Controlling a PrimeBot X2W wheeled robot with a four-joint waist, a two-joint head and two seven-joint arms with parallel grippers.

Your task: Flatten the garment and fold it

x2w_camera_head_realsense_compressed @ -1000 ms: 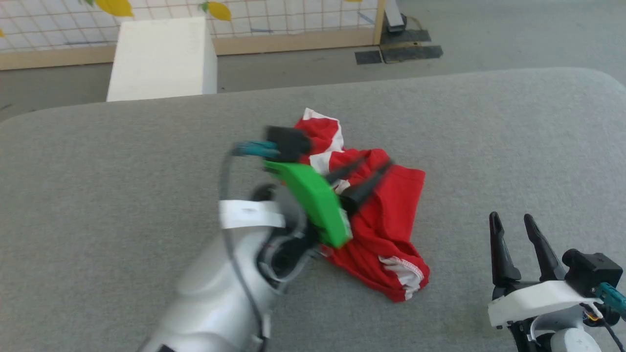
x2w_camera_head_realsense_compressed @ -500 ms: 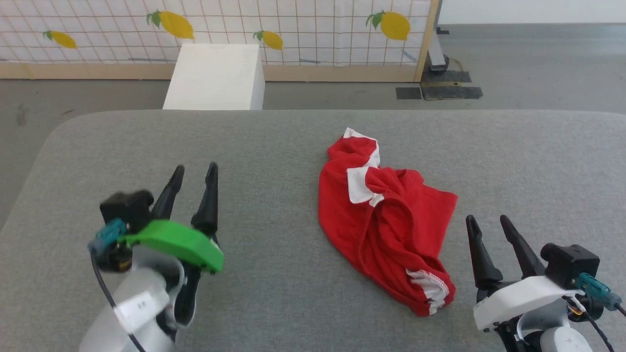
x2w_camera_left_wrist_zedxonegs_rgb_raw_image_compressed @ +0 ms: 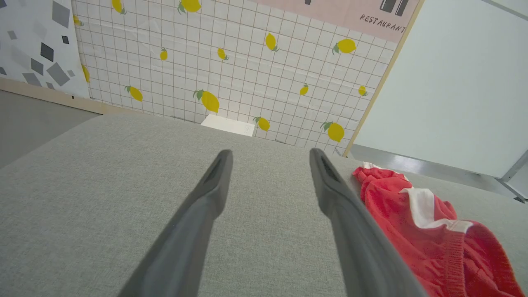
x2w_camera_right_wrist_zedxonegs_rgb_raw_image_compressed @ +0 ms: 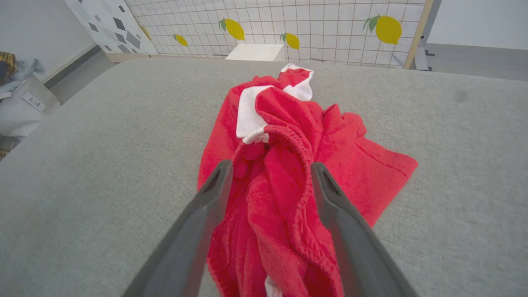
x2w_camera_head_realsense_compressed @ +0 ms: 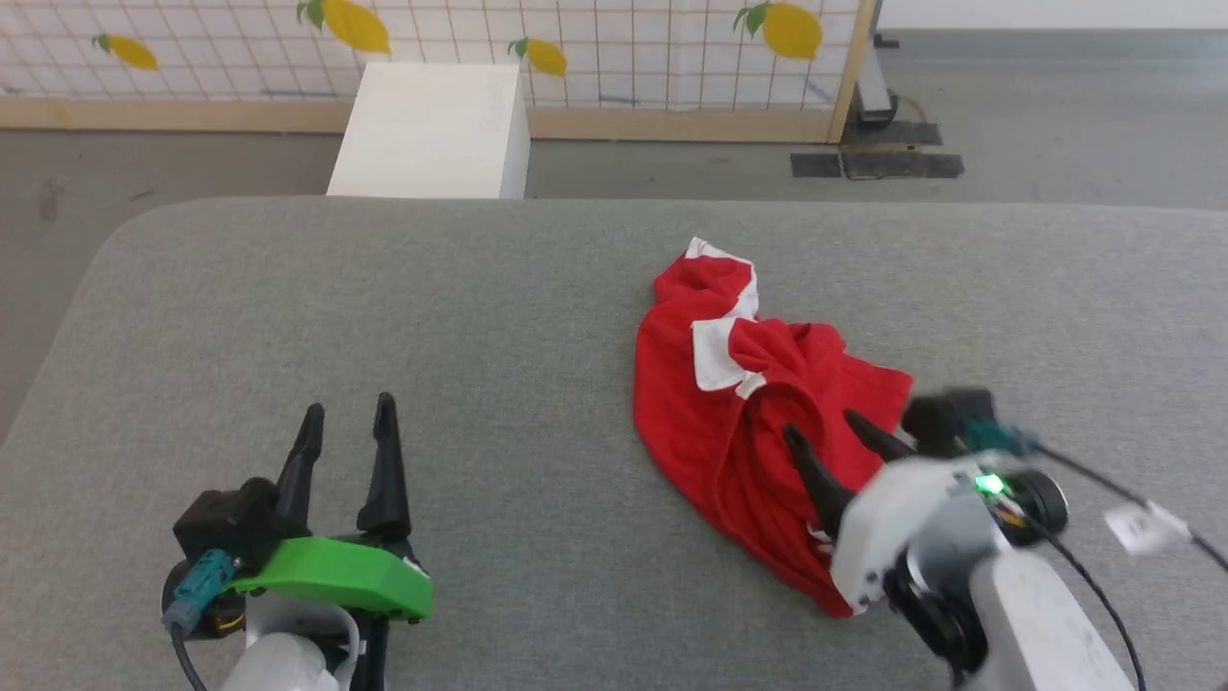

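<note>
The garment [x2w_camera_head_realsense_compressed: 739,422] is a crumpled pair of bright red shorts with white patches, lying right of centre on the grey table [x2w_camera_head_realsense_compressed: 480,307]. My right gripper [x2w_camera_head_realsense_compressed: 827,427] hovers open over its near end, one finger on each side of the gathered waistband ridge [x2w_camera_right_wrist_zedxonegs_rgb_raw_image_compressed: 288,142]. In the right wrist view the garment [x2w_camera_right_wrist_zedxonegs_rgb_raw_image_compressed: 284,165] runs away from my right gripper [x2w_camera_right_wrist_zedxonegs_rgb_raw_image_compressed: 270,165]. My left gripper [x2w_camera_head_realsense_compressed: 347,415] stands open at the lower left, well apart from the cloth. The left wrist view has my left gripper [x2w_camera_left_wrist_zedxonegs_rgb_raw_image_compressed: 270,156] over bare table, with the garment [x2w_camera_left_wrist_zedxonegs_rgb_raw_image_compressed: 433,231] off to the right.
A white box [x2w_camera_head_realsense_compressed: 432,130] stands on the floor beyond the table's far edge, before a lemon-patterned tiled partition [x2w_camera_head_realsense_compressed: 595,38]. A black floor plate [x2w_camera_head_realsense_compressed: 878,163] lies at the back right. A cable with a white tag [x2w_camera_head_realsense_compressed: 1142,526] trails from my right wrist.
My left arm has pulled back from the garment to the lower left. My right gripper has moved forward and left over the garment's near end. The head camera has shifted too.
</note>
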